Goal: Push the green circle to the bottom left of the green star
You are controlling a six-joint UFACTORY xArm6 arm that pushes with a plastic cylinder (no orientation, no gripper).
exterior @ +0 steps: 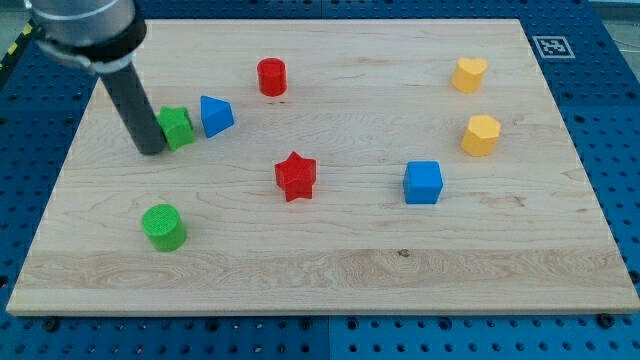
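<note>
Wooden desk (pixel 330 270): tool tip (pixel 153 150), plain rod without jaws, touches green star (pixel 177 127); green circle (pixel 163 226) well below. Next, probably: circle up-left.

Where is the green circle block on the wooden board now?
The green circle block sits in the view's bottom left of the wooden board, below the green star block and left of the red star block.

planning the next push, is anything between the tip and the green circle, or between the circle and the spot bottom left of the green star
Nothing visible blocks either path. My tip sits against the green star on its left side, and the green circle lies below on bare board. The stretch from the circle up toward the star's lower left holds only my tip.
</note>
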